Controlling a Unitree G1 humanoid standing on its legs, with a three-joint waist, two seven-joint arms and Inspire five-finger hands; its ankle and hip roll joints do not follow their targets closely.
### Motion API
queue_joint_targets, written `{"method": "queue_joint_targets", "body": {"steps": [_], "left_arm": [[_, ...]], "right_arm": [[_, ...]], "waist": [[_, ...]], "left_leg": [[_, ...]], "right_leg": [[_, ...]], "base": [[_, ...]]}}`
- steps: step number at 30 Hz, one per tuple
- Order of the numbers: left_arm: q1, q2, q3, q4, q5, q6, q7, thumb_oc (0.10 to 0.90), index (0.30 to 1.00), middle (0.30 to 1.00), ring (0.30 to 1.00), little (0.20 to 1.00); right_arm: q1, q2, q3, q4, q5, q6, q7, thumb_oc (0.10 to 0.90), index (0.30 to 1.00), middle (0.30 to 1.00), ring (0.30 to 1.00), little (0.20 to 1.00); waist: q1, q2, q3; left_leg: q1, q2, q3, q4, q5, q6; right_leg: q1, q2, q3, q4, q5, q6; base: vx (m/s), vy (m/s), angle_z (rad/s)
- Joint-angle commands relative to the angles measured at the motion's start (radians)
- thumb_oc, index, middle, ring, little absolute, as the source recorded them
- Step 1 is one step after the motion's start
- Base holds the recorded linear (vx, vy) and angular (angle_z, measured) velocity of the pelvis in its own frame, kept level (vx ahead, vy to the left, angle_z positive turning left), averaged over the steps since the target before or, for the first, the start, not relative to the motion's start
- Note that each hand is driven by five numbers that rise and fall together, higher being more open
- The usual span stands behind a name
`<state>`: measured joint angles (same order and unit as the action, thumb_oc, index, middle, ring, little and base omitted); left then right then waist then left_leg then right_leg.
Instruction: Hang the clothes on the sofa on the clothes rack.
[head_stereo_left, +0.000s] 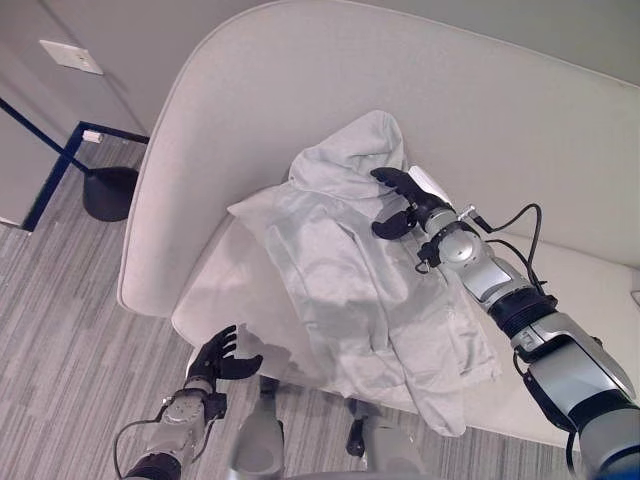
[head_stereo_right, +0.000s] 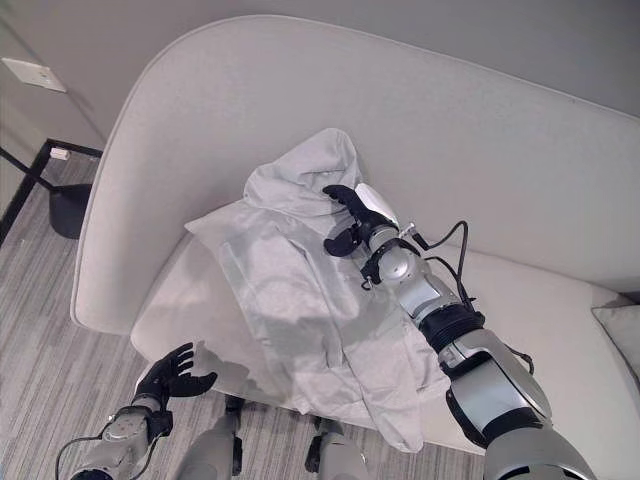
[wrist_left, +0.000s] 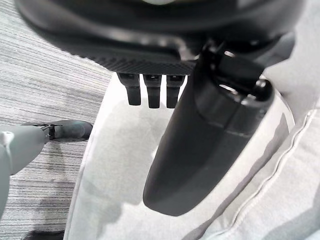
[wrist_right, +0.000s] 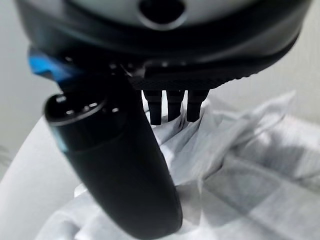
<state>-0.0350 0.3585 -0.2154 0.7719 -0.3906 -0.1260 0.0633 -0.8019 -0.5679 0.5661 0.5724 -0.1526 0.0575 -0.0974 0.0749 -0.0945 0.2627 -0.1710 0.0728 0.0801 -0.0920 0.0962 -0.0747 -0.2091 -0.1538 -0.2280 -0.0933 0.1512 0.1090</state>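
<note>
A light grey hoodie (head_stereo_left: 350, 290) lies spread over the seat and backrest of a pale sofa (head_stereo_left: 300, 80), hood uppermost and hem hanging over the front edge. My right hand (head_stereo_left: 405, 200) is at the hoodie's hood and collar, open, its fingers stretched over the cloth and its thumb (wrist_right: 125, 170) apart from them. The right wrist view shows crumpled hoodie cloth (wrist_right: 240, 150) just past the fingers. My left hand (head_stereo_left: 222, 357) hangs low by the sofa's front left corner, open and holding nothing. The left wrist view shows the seat edge (wrist_left: 120, 165) and the hoodie (wrist_left: 290, 200).
A thin dark pole with a round black base (head_stereo_left: 108, 192) stands on the grey carpet left of the sofa. A wall plate (head_stereo_left: 70, 57) is on the wall behind it. A pale cushion (head_stereo_right: 620, 325) lies at the sofa's right end.
</note>
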Motion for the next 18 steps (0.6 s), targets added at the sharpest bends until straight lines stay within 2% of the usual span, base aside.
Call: {"method": "queue_joint_targets", "body": {"steps": [1, 15, 17, 18], "left_arm": [[-0.012, 0.033, 0.013, -0.022, 0.011, -0.046, 0.023, 0.800, 0.900, 0.900, 0.900, 0.900], [-0.021, 0.068, 0.009, -0.092, -0.027, -0.065, 0.035, 0.800, 0.900, 0.900, 0.900, 0.900], [-0.028, 0.080, 0.005, -0.122, -0.037, -0.070, 0.039, 0.800, 0.900, 0.900, 0.900, 0.900], [-0.026, 0.086, 0.013, -0.144, -0.047, -0.073, 0.043, 0.800, 0.900, 0.900, 0.900, 0.900]], "right_arm": [[-0.068, -0.049, -0.053, -0.056, -0.072, -0.019, -0.085, 0.800, 0.900, 0.900, 0.900, 0.900], [-0.126, 0.045, -0.008, 0.189, -0.071, 0.008, -0.100, 0.800, 0.900, 0.900, 0.900, 0.900], [-0.150, 0.064, -0.006, 0.245, -0.036, 0.008, -0.108, 0.400, 0.300, 0.300, 0.300, 0.300], [-0.159, 0.070, -0.011, 0.255, -0.025, 0.006, -0.124, 0.400, 0.300, 0.300, 0.300, 0.300]], "waist": [[0.008, -0.032, -0.009], [0.033, -0.005, 0.031], [0.041, 0.002, 0.035], [0.046, 0.006, 0.036]], "left_leg": [[0.003, 0.011, 0.075, 0.005, -0.079, -0.017], [-0.054, 0.010, 0.055, 0.005, -0.055, -0.022], [-0.067, 0.007, 0.049, 0.005, -0.049, -0.025], [-0.070, 0.007, 0.048, 0.005, -0.049, -0.026]], "right_leg": [[0.069, -0.071, 0.027, 0.006, -0.019, 0.049], [0.025, -0.070, 0.022, 0.006, -0.012, 0.048], [0.017, -0.071, 0.018, 0.006, -0.010, 0.048], [0.015, -0.071, 0.016, 0.006, -0.010, 0.049]], "base": [[-0.01, -0.011, -0.03], [-0.01, -0.006, 0.00], [0.00, -0.005, 0.02], [-0.01, -0.006, 0.06]]}}
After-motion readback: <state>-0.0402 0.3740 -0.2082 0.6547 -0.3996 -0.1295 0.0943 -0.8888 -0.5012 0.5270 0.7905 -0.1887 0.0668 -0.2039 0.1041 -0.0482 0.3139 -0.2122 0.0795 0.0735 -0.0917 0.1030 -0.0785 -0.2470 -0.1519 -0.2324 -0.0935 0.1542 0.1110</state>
